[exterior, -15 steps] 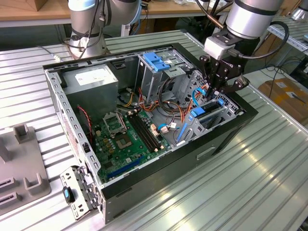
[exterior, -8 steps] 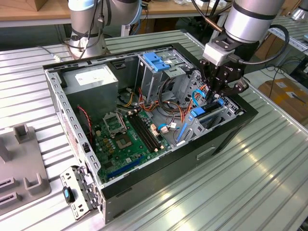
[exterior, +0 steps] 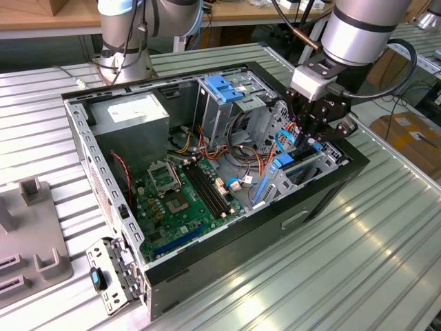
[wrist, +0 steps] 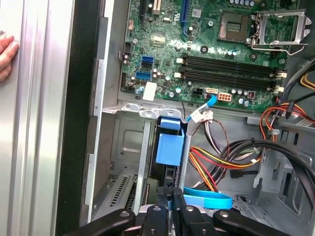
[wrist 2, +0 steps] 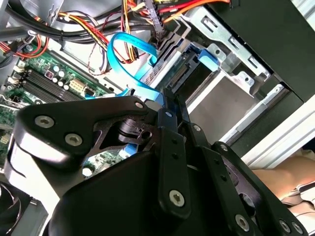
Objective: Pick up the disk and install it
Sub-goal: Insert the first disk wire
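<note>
The disk (wrist: 170,150) stands on edge inside the drive bay (wrist: 129,147) at the front corner of the open computer case (exterior: 103,189). Its blue plastic rail (wrist 2: 205,55) faces up out of the slot. In the exterior view that bay sits at the case's right end, beside the motherboard (exterior: 176,200).

The gripper (wrist: 170,189) hangs directly over the disk's upper edge. Its jaws are drawn together with barely a slit between them, and I see nothing clamped in that slit. In both wrist views the fingertips (wrist 2: 169,101) sit just above the blue rail; I cannot tell whether they touch it.

A light-blue data cable (wrist 2: 128,54) loops beside the jaws, near bundles of red, yellow and black wires (wrist: 221,162). The grey power supply (exterior: 131,114) lies at the far end of the case. The case rests on a ribbed metal table (exterior: 358,262), where a person's fingers (wrist: 7,54) rest outside the case wall.
</note>
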Tool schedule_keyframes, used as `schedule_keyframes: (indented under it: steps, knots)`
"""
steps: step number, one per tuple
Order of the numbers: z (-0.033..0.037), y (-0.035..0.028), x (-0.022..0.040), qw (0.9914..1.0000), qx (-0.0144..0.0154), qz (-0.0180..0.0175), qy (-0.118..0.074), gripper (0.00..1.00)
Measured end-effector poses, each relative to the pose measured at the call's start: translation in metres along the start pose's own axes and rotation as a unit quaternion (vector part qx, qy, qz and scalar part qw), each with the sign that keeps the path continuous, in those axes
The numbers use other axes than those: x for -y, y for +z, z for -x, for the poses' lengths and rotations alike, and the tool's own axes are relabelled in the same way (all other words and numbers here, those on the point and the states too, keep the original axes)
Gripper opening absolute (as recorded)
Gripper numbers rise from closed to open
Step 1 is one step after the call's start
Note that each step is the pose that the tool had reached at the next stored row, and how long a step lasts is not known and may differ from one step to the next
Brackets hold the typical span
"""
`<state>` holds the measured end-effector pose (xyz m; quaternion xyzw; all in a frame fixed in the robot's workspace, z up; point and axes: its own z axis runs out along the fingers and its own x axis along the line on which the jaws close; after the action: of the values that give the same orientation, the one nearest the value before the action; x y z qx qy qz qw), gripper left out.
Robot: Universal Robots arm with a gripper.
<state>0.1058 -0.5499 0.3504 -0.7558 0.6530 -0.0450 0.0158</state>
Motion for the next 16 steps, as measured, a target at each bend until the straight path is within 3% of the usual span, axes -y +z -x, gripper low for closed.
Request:
schedule_keyframes:
  steps: [16]
  knots:
    - [0.0023,0.0017,0.0001,1.0,-0.0001,-0.0004,0.0,0.16]
